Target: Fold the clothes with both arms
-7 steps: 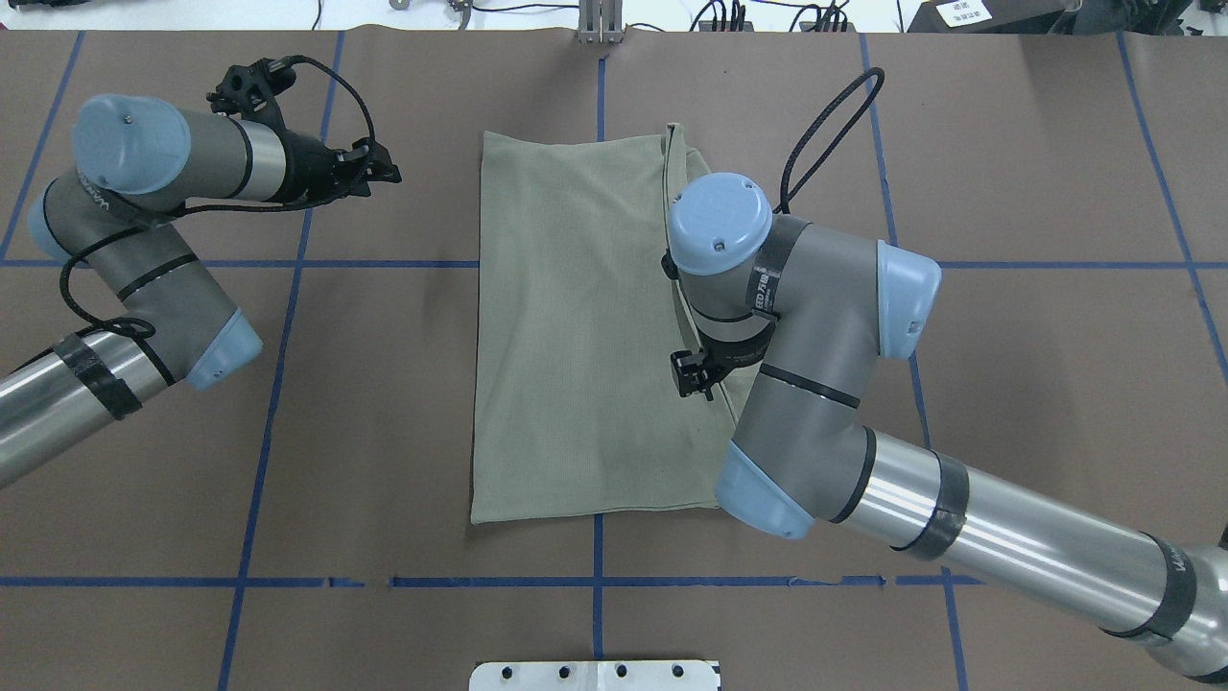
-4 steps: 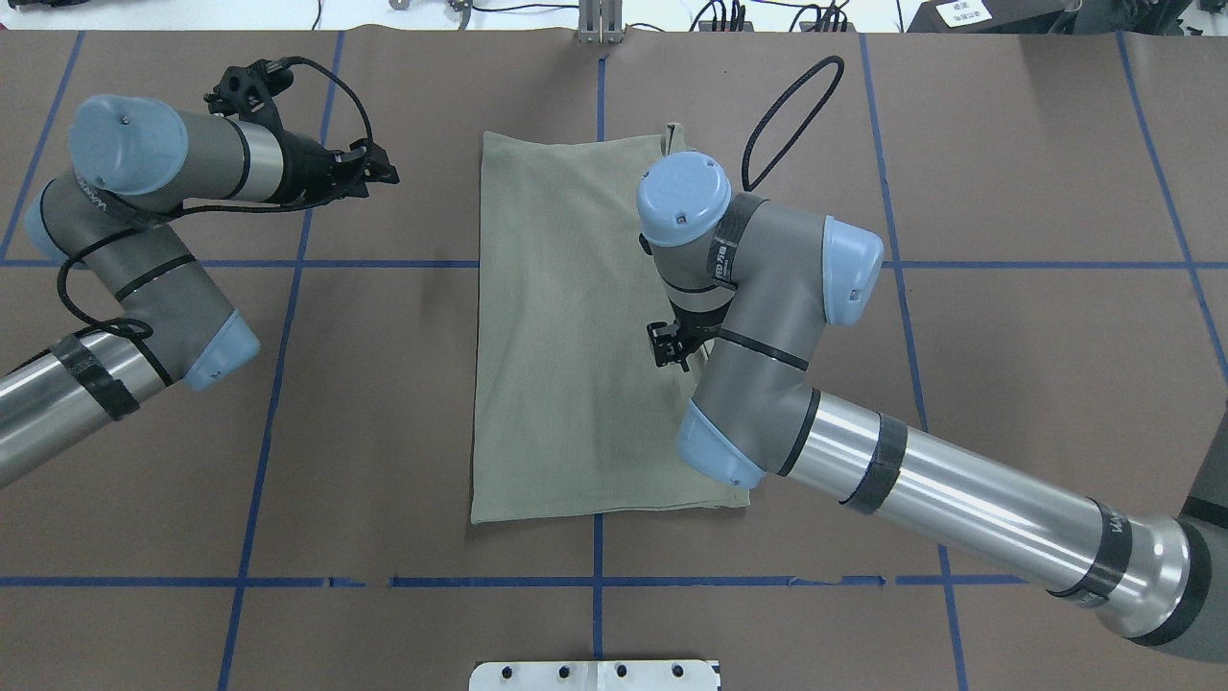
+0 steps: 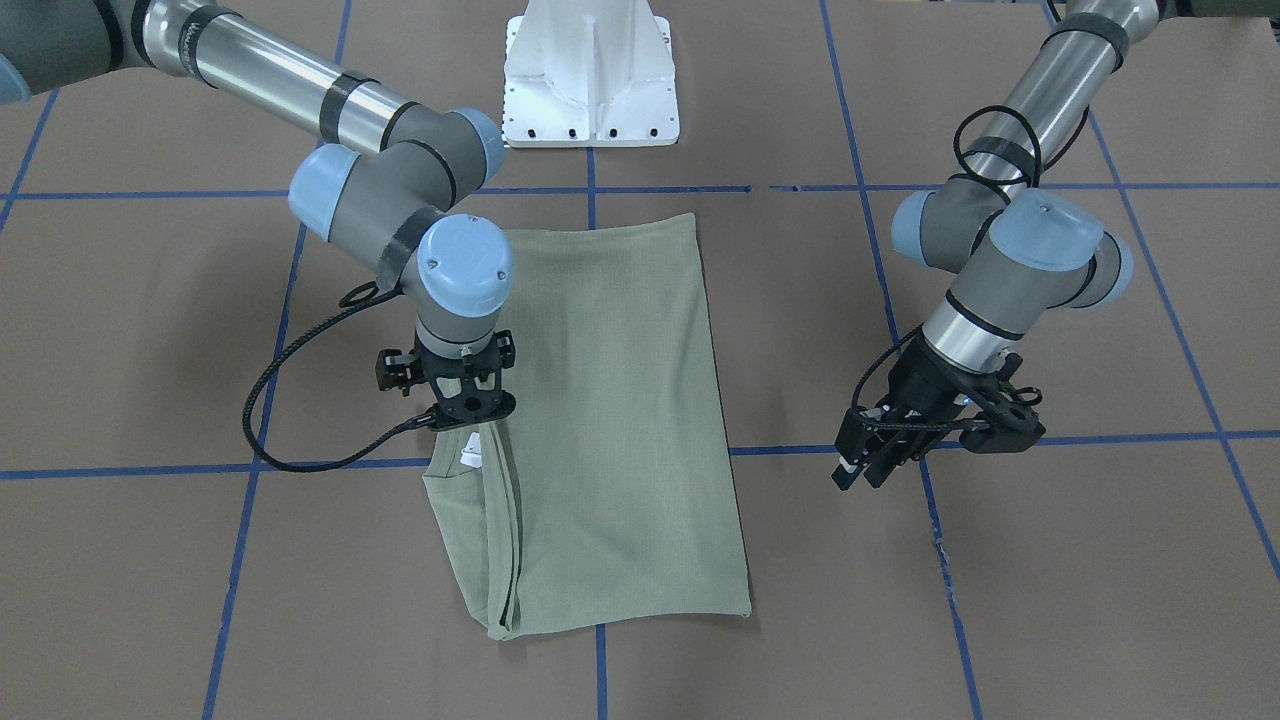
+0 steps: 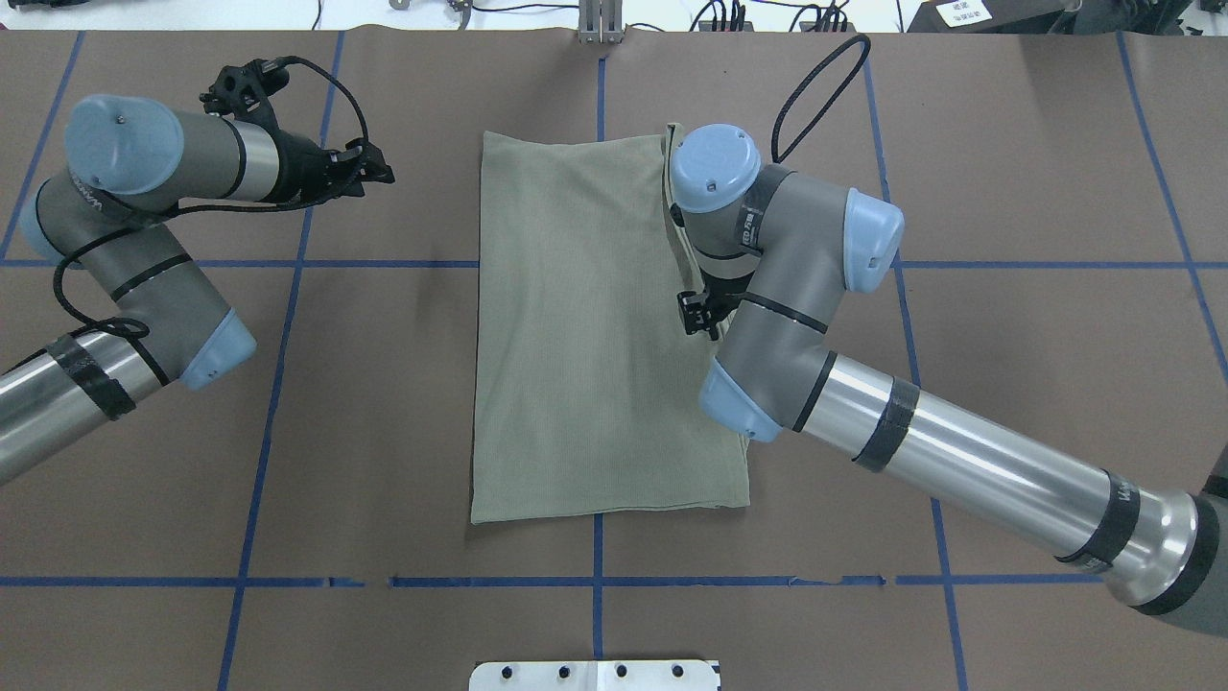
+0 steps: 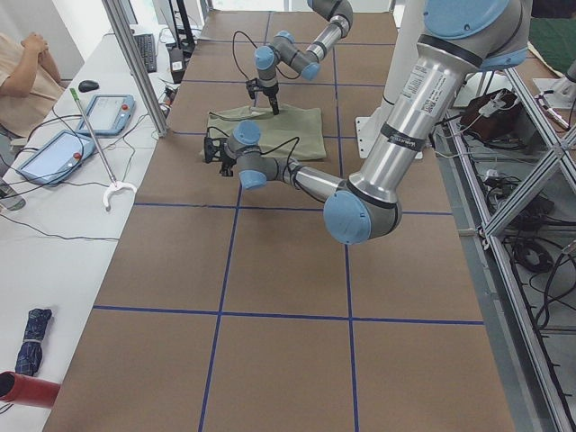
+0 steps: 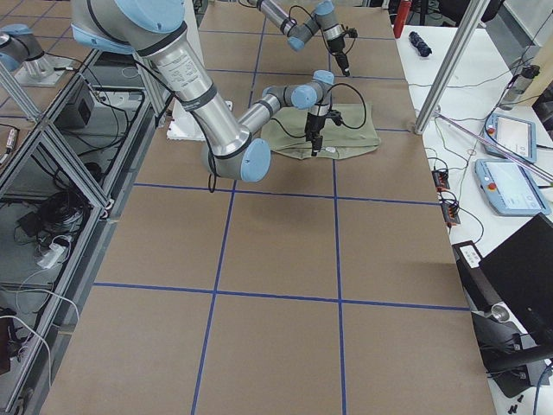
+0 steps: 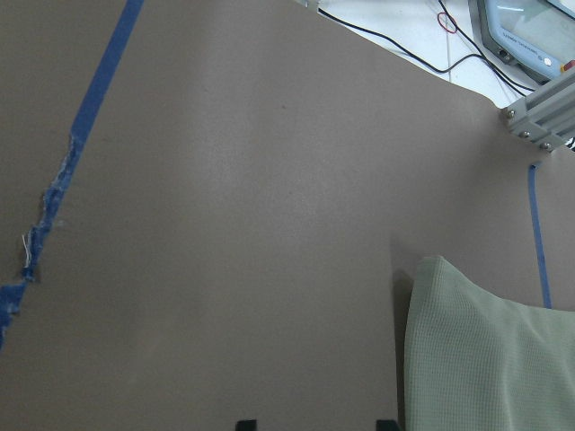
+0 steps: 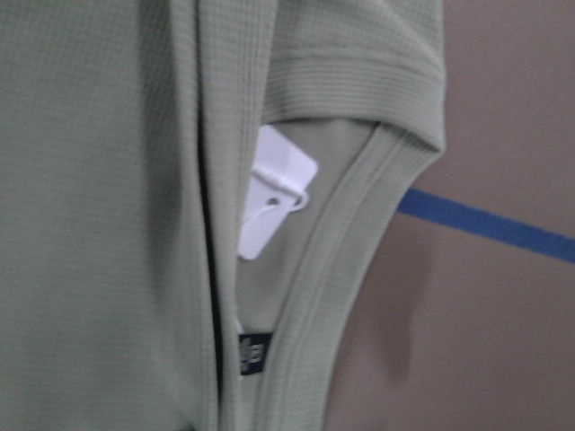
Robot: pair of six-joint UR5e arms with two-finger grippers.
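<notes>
Brown paper covers the table (image 4: 384, 432), gridded with blue tape lines (image 4: 278, 384). In the front-facing view the right gripper (image 3: 478, 420) points straight down with its fingers spread wide, and the sage-green long-sleeved shirt (image 4: 576, 336) lies just below their tips. They are open above the edge of the folded layer beside the collar. The left gripper (image 3: 868, 468) has its fingers spread and holds nothing, hanging above bare table well apart from the shirt.

From overhead, the shirt lies folded into a tall rectangle at the table's centre. The right gripper is at its 2 o'clock edge and the left gripper off toward 10 o'clock.

Compared with half a second ago, the right arm's blue wrist cap (image 4: 715, 168) has shifted toward 1 o'clock along that edge, while the left arm has barely moved.

Overhead, the wrist hides the right fingers; the front-facing and side views show them. The right wrist camera shows no fingers, but it does show the white hang tag (image 8: 274, 193), the ribbed collar (image 8: 332, 296) and a dark neck label (image 8: 254, 355). The left wrist camera shows its two fingertips (image 7: 244, 424) set apart at 6 o'clock, with a shirt corner at 4 o'clock.
</notes>
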